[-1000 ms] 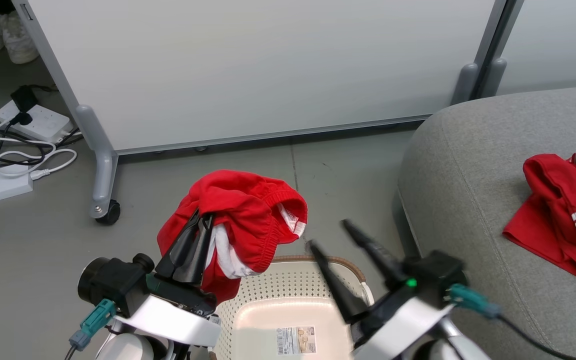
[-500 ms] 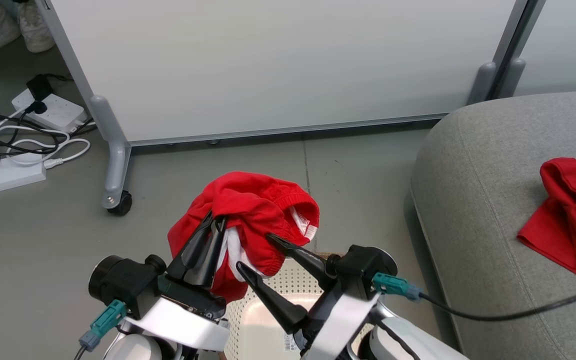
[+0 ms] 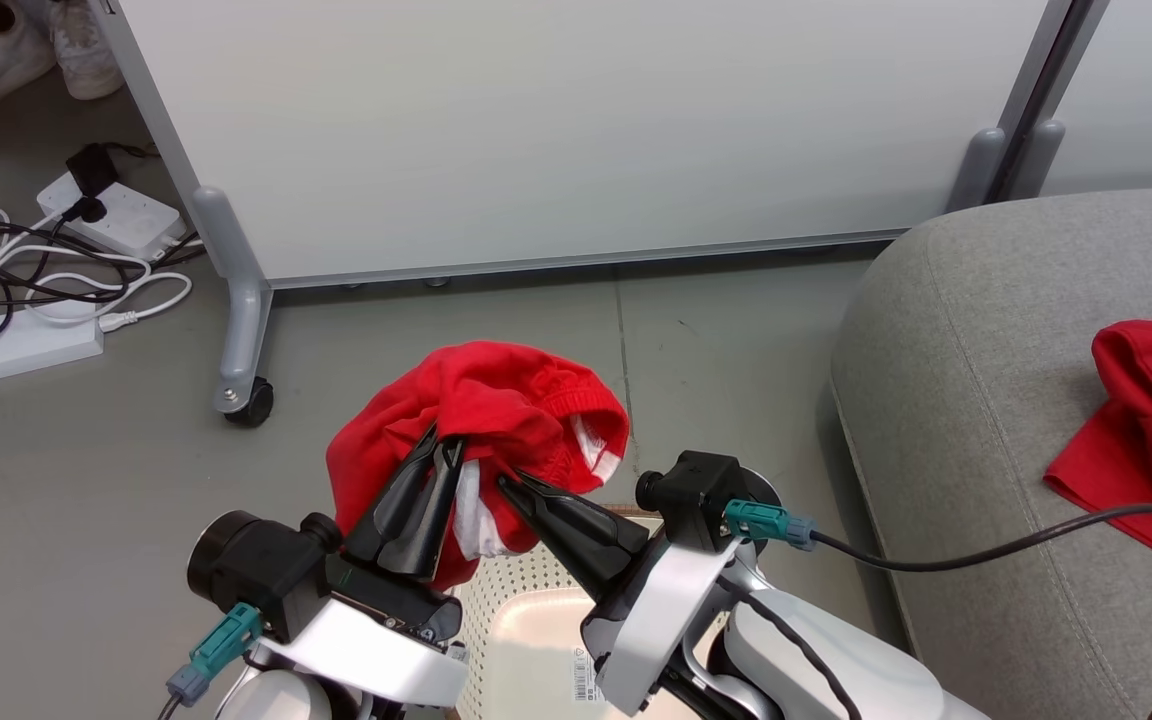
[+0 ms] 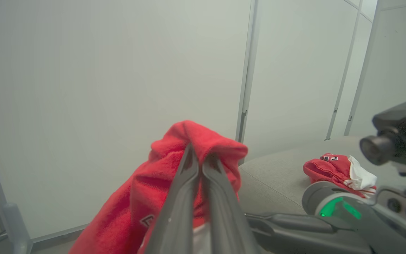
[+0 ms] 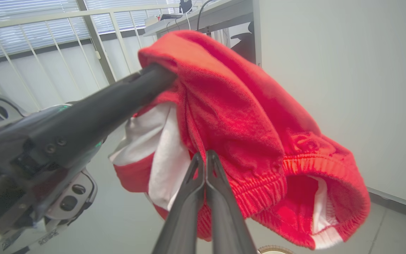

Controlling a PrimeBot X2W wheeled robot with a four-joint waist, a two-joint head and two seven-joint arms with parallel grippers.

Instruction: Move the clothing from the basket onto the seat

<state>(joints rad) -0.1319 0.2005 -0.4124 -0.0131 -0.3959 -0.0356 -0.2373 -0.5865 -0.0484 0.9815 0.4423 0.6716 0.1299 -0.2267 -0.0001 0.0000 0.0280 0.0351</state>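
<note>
Clothing [image 3: 496, 400] hangs over the basket [image 3: 506, 590], clamped in my left gripper [image 3: 446, 440]; right gripper [image 3: 506, 482] closed at its lower fold, presumably to steady the carry to the seat [image 3: 956, 400].

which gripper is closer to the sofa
Right. The right gripper pinches the raised garment on the side facing the sofa. The left gripper grips the same garment on the side away from the sofa.
</note>
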